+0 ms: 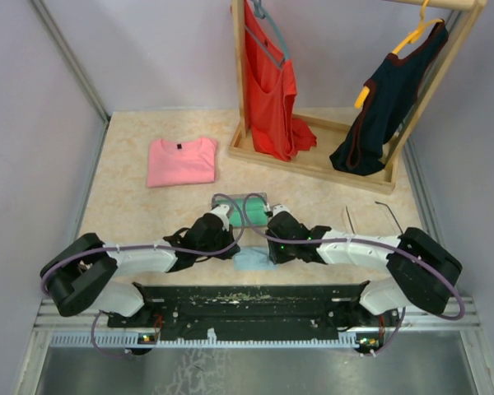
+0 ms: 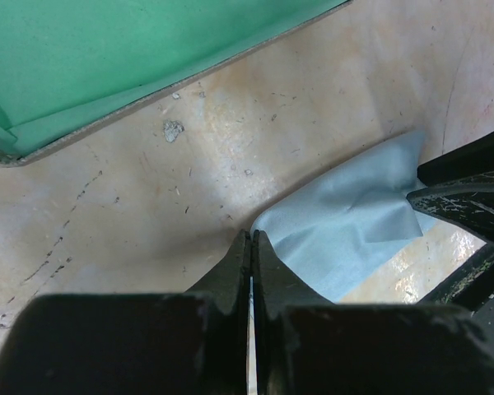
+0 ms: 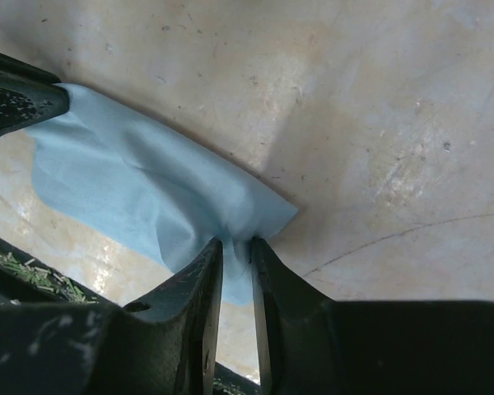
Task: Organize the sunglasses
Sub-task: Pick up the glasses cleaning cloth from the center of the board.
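Top external view: low in the middle of the frame, just above the near table edge, the light blue cleaning cloth [image 1: 251, 260] is gripped from the left side only. The left gripper [image 2: 252, 237] is fully closed on one corner. The right gripper [image 3: 237, 243] is nearly closed, with a fold of cloth between its fingers. Higher up lies the open grey oblong case with green lining [image 1: 245, 210]. The thin dark wire-frame sunglasses [image 1: 384, 204] lie at the right of the frame, well apart from the cloth. Their slim arms seem to run up-down. The right arm is nearer to them, and bare table lies around.
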Robot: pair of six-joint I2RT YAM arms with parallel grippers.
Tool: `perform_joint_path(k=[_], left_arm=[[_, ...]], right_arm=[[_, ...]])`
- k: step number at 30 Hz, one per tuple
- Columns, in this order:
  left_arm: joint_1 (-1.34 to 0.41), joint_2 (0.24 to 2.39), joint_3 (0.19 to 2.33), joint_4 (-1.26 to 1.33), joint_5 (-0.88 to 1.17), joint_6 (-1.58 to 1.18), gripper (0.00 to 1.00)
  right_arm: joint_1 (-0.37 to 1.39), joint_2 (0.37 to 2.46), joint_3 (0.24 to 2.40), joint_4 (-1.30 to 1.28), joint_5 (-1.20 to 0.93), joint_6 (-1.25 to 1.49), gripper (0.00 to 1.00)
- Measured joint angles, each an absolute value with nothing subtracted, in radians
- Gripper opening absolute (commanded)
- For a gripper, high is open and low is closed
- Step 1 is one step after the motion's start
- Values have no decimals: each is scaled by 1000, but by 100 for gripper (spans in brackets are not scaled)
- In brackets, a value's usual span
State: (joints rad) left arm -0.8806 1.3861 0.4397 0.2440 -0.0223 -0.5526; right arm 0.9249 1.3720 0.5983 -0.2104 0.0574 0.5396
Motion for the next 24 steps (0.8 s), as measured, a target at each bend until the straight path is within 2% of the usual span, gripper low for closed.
perform_joint_path(k=[5, 10, 14, 19, 24], left_arm=[[-881, 1384, 440, 239, -23, -552, 0], [-879, 1381, 440, 234, -26, -552, 0], [-879, 1377, 440, 227, -26, -552, 0], [-879, 1376, 440, 224, -26, -552, 0], [-879, 1375, 440, 223, -25, -552, 0]], right_arm=[[933, 1337, 599, -284, 117, 546, 29], [933, 1278, 596, -417, 218, 569, 26], [933, 1174, 587, -428, 259, 598, 25], [900, 1113, 567, -324, 228, 648, 36], [847, 1172, 549, -231, 165, 684, 39]])
